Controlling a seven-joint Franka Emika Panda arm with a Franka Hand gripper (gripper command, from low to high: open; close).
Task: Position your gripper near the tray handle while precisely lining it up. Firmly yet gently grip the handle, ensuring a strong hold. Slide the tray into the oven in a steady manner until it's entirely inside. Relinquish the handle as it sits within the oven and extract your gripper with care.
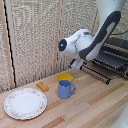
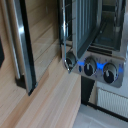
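Arm (image 1: 90, 42) before oven (image 1: 114, 55), blue mug (image 1: 65, 89), plate (image 1: 25, 103) on table (image 1: 95, 107)

Patterned plate (image 1: 25, 103), blue mug (image 1: 65, 89), yellow bowl (image 1: 64, 77)

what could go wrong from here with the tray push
1. The claw sits by the pulled-out tray, but neither view shows its fingers on the tray handle, so a missed or off-centre grip seems possible.
2. Pushed off-centre, the tray may skew and jam in the oven.
3. The blue mug and yellow bowl stand just below the arm; a low withdrawal might knock them.
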